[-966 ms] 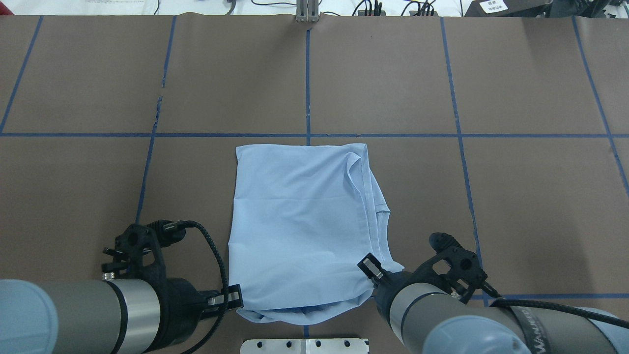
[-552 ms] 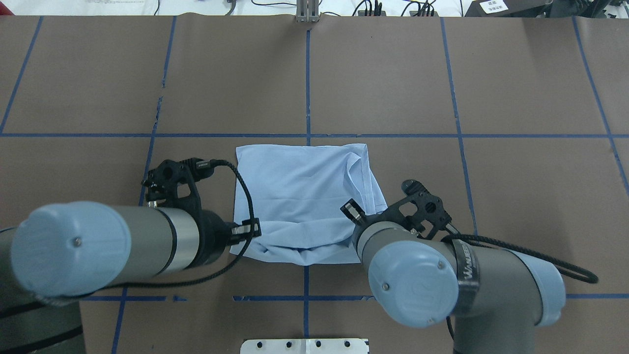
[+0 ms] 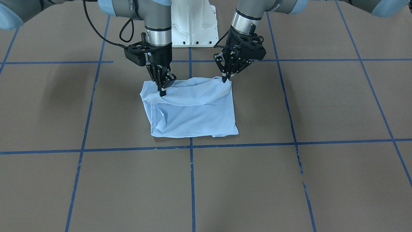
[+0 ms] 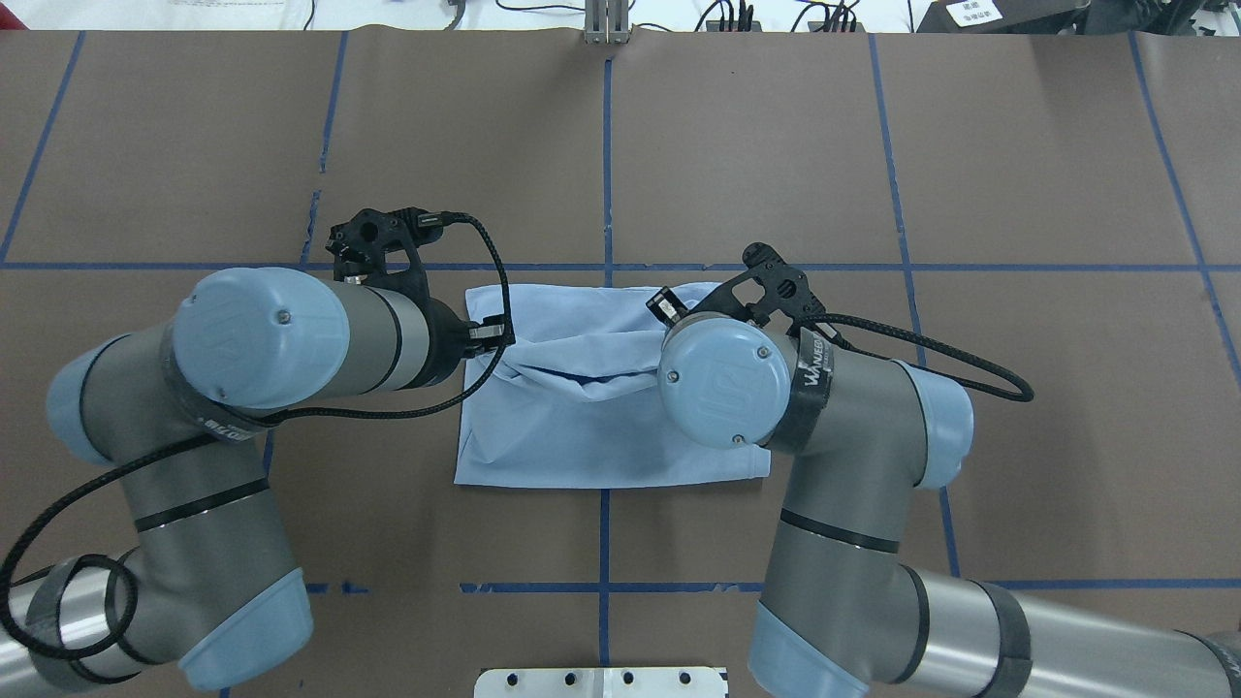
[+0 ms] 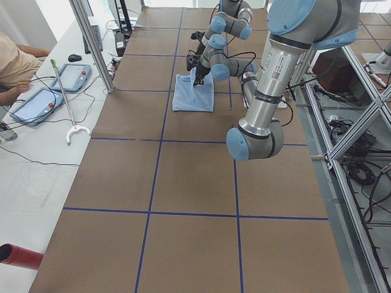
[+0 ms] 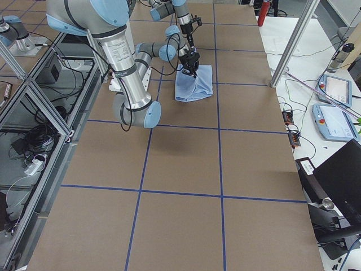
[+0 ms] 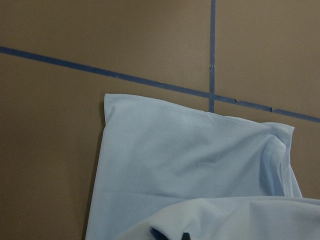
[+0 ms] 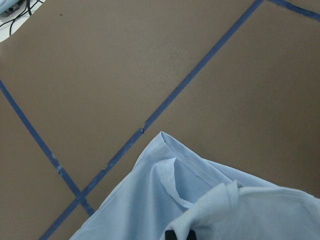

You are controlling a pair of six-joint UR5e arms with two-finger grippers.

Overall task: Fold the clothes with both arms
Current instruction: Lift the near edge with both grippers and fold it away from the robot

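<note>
Nearest the robot, the bottom fold of the light blue T-shirt (image 4: 601,456) lies flat on the brown surface (image 4: 970,388), about midway between left and right. Only its own weight holds that fold in place. If the pull runs farther than the cloth allows, I judge the fold will drag and the whole stack will shift.

Above it the raised edge is carried toward the far side. The left pincer (image 3: 226,77) is closed on the edge's left corner and the right pincer (image 3: 162,91) is closed on its right corner. The cloth sags between them, and that slack could land first and trap a crease under the top layer.

The right side looks bunched, with a seam and loose layers beside the grip. A thin pinch there may slip, or take up a layer that should stay down.

Farther on, the shirt's far edge lies just short of the blue tape line (image 4: 776,267). Uneven travel of the two pincers would lay the edge down skewed, and letting go too high would drop it short.
</note>
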